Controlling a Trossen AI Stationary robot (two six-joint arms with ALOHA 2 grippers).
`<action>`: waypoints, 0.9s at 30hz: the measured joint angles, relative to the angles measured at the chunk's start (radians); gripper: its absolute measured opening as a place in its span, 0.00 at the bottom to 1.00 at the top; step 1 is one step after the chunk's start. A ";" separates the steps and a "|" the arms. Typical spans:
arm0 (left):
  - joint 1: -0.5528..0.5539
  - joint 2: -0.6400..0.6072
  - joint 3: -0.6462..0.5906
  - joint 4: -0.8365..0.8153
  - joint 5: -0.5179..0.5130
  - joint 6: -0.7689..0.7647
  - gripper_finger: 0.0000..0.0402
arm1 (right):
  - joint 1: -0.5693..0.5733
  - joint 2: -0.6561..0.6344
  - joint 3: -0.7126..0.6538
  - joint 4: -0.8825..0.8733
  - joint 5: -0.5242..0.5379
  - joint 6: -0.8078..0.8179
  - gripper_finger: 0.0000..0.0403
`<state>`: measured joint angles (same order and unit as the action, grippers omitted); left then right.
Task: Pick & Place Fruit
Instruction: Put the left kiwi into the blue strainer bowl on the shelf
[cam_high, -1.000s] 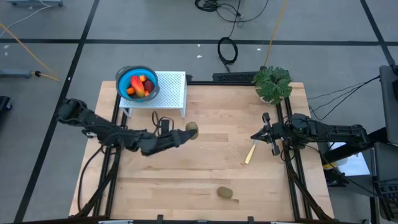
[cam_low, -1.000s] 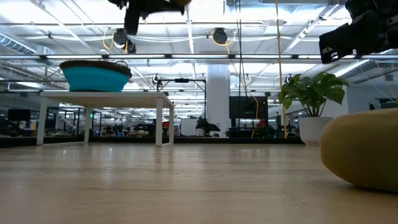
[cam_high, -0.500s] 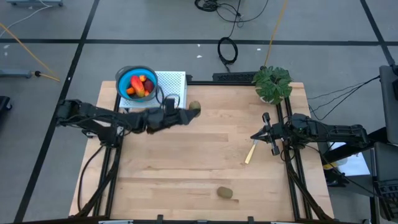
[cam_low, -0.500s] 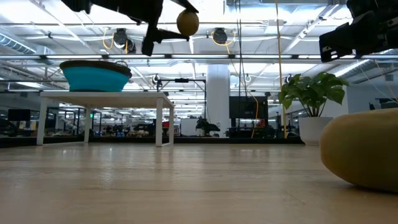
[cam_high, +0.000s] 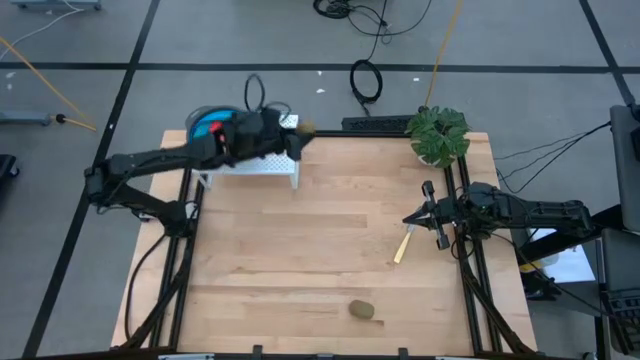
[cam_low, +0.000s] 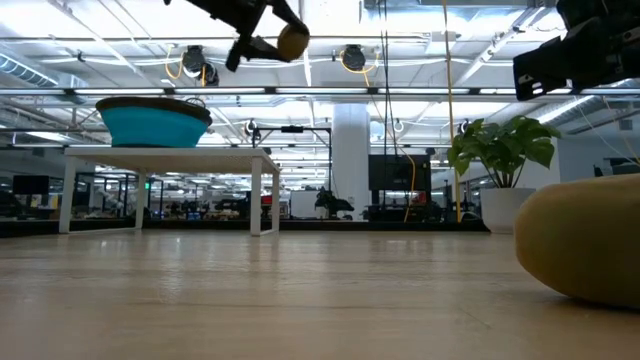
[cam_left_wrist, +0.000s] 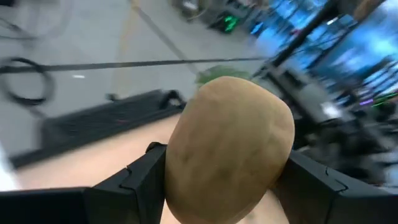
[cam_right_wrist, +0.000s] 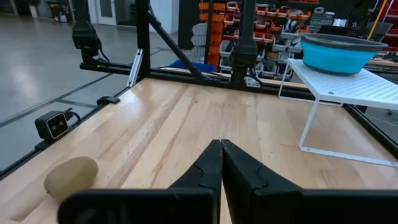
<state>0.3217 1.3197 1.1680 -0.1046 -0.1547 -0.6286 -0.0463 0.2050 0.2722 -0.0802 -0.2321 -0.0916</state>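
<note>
My left gripper (cam_high: 296, 134) is shut on a brown-green kiwi (cam_high: 304, 128) high over the far right corner of the white stand (cam_high: 272, 160). It also shows in the low view (cam_low: 270, 42), with the kiwi (cam_low: 292, 41) up in the air. The blue bowl (cam_high: 203, 127) stands on the stand, mostly hidden by my left arm. A second kiwi (cam_high: 362, 310) lies on its side on the table near the front edge. My right gripper (cam_high: 428, 214) is shut and empty at the table's right side. My left gripper pinches the kiwi by its two opposite sides (cam_left_wrist: 177, 186) between its two fingers (cam_left_wrist: 134, 183). The fingers come about level from the table's left. The kiwi is lifted clear, well above the table and the stand.
A pale yellow stick (cam_high: 403, 245) lies on the table just left of my right gripper. A leafy plant (cam_high: 438, 135) stands at the far right corner. The second kiwi also shows in the right wrist view (cam_right_wrist: 71, 176) and fills the right of the low view (cam_low: 585, 240).
My left gripper has carried the kiwi from over the table's middle toward the far edge, to above the white stand's far right corner beside the bowl. The kiwi has stayed between the fingers, clear of everything.
</note>
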 joint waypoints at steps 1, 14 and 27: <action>0.020 0.000 0.029 -0.058 -0.001 0.029 0.61 | 0.000 0.000 0.000 0.000 0.001 0.000 0.00; 0.231 -0.005 0.228 -0.544 -0.075 0.261 0.61 | 0.000 0.000 0.000 0.000 0.000 0.001 0.00; 0.409 -0.071 0.228 -0.912 -0.339 0.150 0.61 | 0.000 0.000 0.000 -0.001 0.000 0.001 0.00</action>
<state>0.7308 1.2488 1.3957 -1.0164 -0.4937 -0.4790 -0.0463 0.2050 0.2722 -0.0807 -0.2321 -0.0902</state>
